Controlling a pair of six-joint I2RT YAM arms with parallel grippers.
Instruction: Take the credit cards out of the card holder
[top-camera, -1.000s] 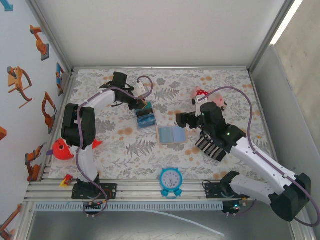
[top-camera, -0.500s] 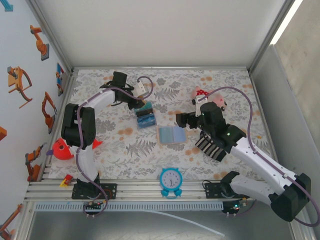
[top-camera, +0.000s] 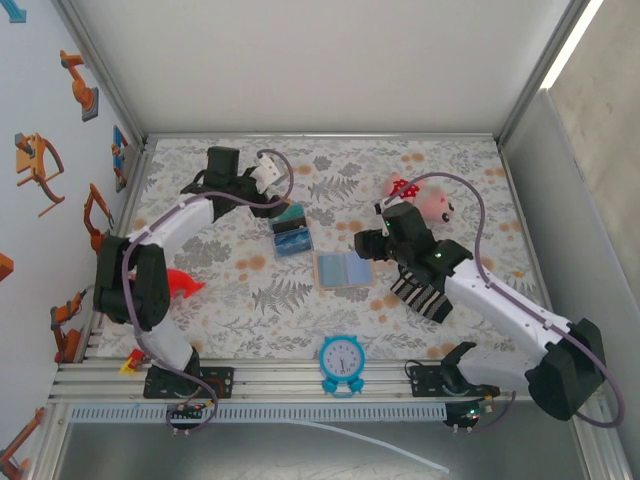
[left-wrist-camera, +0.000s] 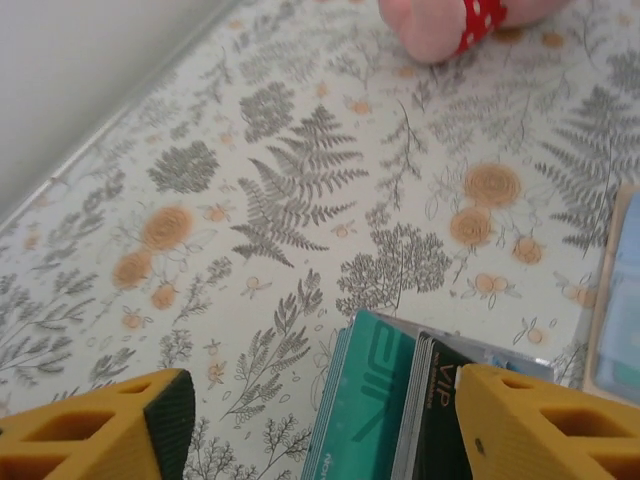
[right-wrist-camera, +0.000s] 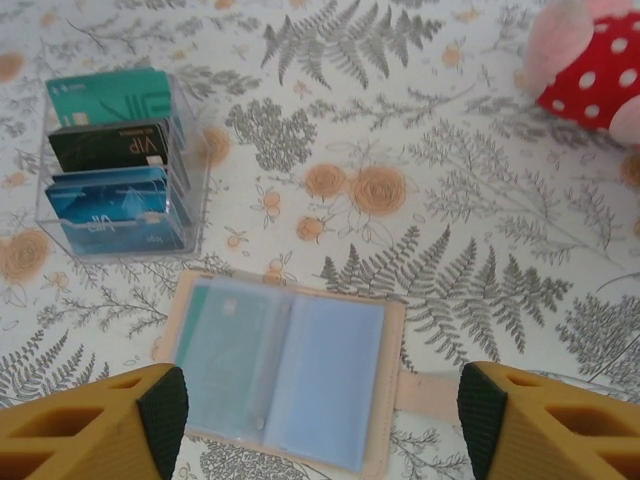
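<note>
The tan card holder (right-wrist-camera: 285, 375) lies open on the fern-print mat, pale blue sleeves up, with a teal credit card (right-wrist-camera: 225, 350) in its left sleeve. My right gripper (right-wrist-camera: 322, 418) hovers open well above it, one finger on either side; from above, the gripper (top-camera: 362, 243) is at the holder's (top-camera: 343, 268) right edge. Teal, black and blue cards stand in a clear tray (right-wrist-camera: 115, 165). My left gripper (left-wrist-camera: 320, 425) is open over that tray's far end, the black card (left-wrist-camera: 440, 410) and the teal cards (left-wrist-camera: 365, 410) below the jaws, untouched.
A pink plush with a red dotted bow (top-camera: 425, 203) lies far right of the holder. A striped sock (top-camera: 420, 295) sits under my right arm. A blue clock (top-camera: 342, 357) stands at the near edge, and a red toy (top-camera: 175, 283) lies by the left arm.
My left gripper has opened and risen a little. My right gripper has narrowed a little and shifted slightly over the holder.
</note>
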